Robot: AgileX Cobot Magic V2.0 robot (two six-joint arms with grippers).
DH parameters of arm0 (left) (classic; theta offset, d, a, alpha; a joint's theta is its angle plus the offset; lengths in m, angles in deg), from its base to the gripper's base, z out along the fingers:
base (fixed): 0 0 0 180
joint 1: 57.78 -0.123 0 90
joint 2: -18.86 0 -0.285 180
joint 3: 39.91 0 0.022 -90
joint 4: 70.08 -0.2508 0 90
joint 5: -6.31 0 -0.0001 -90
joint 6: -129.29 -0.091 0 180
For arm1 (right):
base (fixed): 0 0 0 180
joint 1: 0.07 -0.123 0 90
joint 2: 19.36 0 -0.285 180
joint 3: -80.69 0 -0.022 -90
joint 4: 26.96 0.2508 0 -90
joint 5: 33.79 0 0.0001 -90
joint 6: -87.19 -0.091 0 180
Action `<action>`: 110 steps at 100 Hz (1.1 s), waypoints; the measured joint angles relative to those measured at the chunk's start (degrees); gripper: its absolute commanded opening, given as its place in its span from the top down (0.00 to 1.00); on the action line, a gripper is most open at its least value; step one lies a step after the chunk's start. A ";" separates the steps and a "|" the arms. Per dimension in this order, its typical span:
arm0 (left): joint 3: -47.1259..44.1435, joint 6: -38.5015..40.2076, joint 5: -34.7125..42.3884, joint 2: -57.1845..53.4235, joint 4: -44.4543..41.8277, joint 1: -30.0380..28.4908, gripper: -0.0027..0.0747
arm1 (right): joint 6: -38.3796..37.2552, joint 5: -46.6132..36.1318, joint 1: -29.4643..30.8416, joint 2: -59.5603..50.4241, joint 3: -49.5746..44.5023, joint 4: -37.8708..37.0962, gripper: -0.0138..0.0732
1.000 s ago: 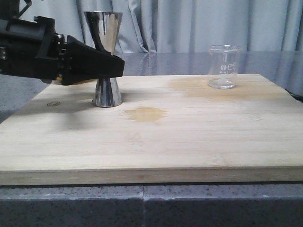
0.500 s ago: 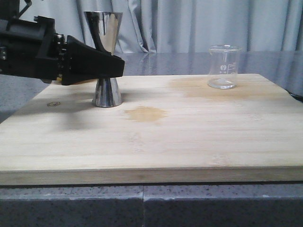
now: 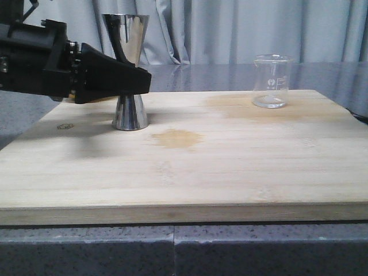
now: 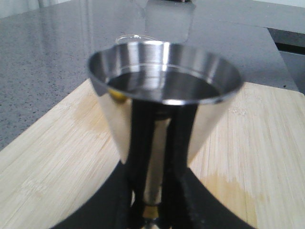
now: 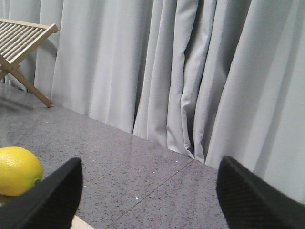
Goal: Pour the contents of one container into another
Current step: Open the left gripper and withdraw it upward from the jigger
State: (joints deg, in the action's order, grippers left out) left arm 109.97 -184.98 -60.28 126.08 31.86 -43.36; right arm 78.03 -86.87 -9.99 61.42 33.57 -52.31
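The steel jigger [image 3: 130, 112] stands upright at the left of the wooden board [image 3: 230, 172]. My left gripper [image 3: 140, 80] reaches in from the left and is shut on its narrow waist. In the left wrist view the jigger [image 4: 162, 81] fills the frame, with liquid in its upper cup, and the left gripper [image 4: 151, 214] clasps the gold band. The clear glass beaker [image 3: 271, 81] stands alone at the board's far right, apart from both grippers. My right gripper [image 5: 152, 200] is open over grey counter, holding nothing, and does not show in the front view.
A wet stain [image 3: 177, 138] marks the board just right of the jigger, and a paler one lies near the beaker. In the right wrist view a lemon [image 5: 19, 169] sits on the board, a slatted wooden rack [image 5: 24, 38] stands behind it, and grey curtains hang beyond.
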 measured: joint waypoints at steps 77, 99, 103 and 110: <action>0.00 0.00 0.00 0.00 0.00 0.00 0.71 | 0.00 0.00 0.00 0.00 0.00 0.00 0.23; 0.00 0.11 0.23 0.00 0.00 0.00 0.52 | 0.00 0.00 0.00 0.00 0.00 0.00 0.24; 0.00 0.23 0.23 0.00 0.00 0.00 0.50 | 0.00 0.00 0.00 0.00 0.00 0.00 0.24; 0.00 0.23 0.32 0.00 0.00 0.00 0.47 | 0.00 0.00 0.00 0.00 0.00 0.00 0.24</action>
State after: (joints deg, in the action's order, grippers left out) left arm 109.97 -184.75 -59.96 126.08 31.86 -43.36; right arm 78.03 -86.87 -9.99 61.42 33.57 -52.31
